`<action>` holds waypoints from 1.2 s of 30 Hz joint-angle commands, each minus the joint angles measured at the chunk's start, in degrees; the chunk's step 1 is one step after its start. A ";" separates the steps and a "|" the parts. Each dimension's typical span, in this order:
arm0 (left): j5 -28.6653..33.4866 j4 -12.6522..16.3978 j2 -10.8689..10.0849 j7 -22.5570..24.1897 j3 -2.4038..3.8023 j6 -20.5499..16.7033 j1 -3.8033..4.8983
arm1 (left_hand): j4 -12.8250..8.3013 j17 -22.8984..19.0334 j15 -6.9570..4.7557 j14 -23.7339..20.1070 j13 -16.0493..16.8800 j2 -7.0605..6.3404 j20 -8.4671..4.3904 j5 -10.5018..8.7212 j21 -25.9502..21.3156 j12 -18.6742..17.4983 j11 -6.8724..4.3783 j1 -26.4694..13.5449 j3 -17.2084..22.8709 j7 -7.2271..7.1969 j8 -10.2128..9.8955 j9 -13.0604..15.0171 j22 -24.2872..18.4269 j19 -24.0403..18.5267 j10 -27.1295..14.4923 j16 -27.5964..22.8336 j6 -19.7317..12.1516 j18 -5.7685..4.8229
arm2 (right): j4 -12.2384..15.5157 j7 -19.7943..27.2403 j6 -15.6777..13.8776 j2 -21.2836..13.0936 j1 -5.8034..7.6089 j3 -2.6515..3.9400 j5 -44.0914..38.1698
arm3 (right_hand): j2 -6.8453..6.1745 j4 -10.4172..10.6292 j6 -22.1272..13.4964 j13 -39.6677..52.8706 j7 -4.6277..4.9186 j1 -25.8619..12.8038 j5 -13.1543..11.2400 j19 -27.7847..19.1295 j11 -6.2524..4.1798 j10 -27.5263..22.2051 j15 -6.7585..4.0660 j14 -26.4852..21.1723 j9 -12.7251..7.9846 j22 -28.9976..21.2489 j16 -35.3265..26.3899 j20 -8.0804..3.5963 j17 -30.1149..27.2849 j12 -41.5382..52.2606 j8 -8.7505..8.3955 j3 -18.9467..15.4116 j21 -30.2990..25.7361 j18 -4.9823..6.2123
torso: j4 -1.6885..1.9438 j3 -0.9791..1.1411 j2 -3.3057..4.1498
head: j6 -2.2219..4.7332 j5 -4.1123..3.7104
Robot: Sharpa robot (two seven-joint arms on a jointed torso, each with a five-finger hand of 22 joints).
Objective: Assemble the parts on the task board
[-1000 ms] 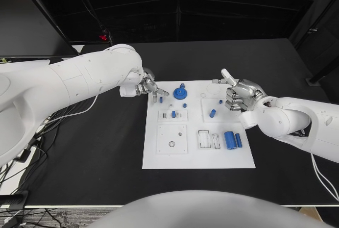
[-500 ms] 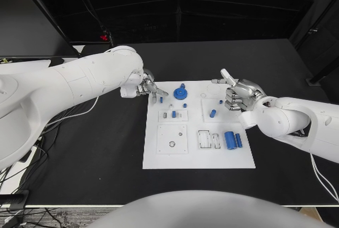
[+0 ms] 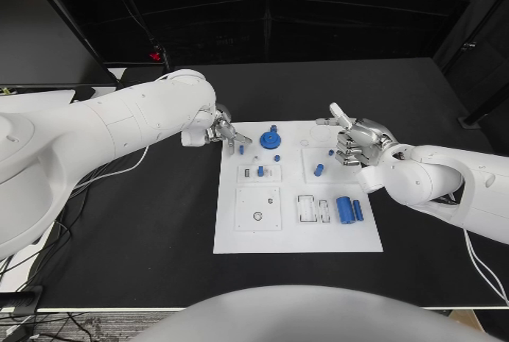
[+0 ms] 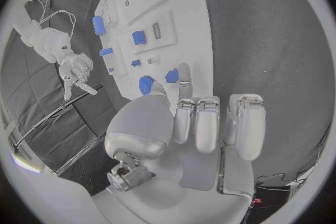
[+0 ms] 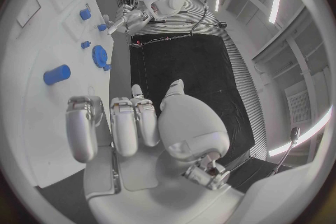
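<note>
Black table (image 3: 148,232), flat white task board (image 3: 297,235)

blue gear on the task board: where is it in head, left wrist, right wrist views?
Head view: blue gear near the task board's far edge, just beyond the left hand.
Left wrist view: blue gear just past the fingertips.
Right wrist view: blue gear, beyond the fingers.
Shared landmark: the large blue cylinder.

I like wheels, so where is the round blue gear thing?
In the head view the blue gear sits at the far end of the white task board, nearer the left hand than the right hand, with a small blue peg beside it.
</note>
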 commanded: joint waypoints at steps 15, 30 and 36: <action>-0.67 -0.27 0.85 1.48 0.04 0.52 -0.11 | -0.07 15.10 -0.19 5.92 15.05 0.47 -0.21 -0.64 -0.57 0.20 -0.05 -0.41 -1.06 0.45 -1.08 -0.14 14.34 4.14 6.19 0.05 -0.22 0.20 | 0.00 0.16 0.50 0.28 0.08 0.02 0.01 | 0.38 0.00 -0.24 15.06 -0.02 -0.03 -0.15 2.66 0.18 6.06 0.29 6.26 0.08 13.76 0.14 0.15 15.10 0.14 0.39 -0.24 -0.28 0.59 | 0.13 0.07 -0.01 | -0.30 -0.22; -0.69 -0.93 1.36 0.15 0.04 1.01 -0.27 | -0.25 15.10 -0.02 5.92 15.05 0.80 -0.09 -0.42 -0.84 0.20 0.17 0.23 -1.24 0.67 -1.85 -0.11 14.22 3.82 6.19 0.05 -0.76 0.30 | -0.02 0.15 0.52 0.42 0.08 0.02 0.01 | 0.38 -0.01 -0.28 15.06 0.00 0.00 -0.11 2.67 0.20 6.06 0.30 6.26 0.08 13.76 0.14 0.15 15.10 0.14 0.45 -0.26 -0.28 0.59 | 0.06 0.04 -0.02 | -0.48 -0.28; -0.69 -1.04 1.43 0.49 0.04 1.13 -0.33 | -0.36 15.10 0.05 5.92 15.05 0.83 -0.01 -0.26 -0.81 0.20 0.21 1.15 -1.23 0.70 -2.10 0.00 14.24 3.87 6.19 0.05 -0.74 0.28 | -0.05 0.12 0.49 0.45 0.08 0.02 0.01 | 0.38 -0.01 -0.28 15.06 0.00 0.00 -0.11 2.67 0.20 6.06 0.30 6.26 0.08 13.76 0.14 0.15 15.10 0.14 0.45 -0.26 -0.28 0.59 | 0.07 0.06 -0.01 | -0.50 -0.38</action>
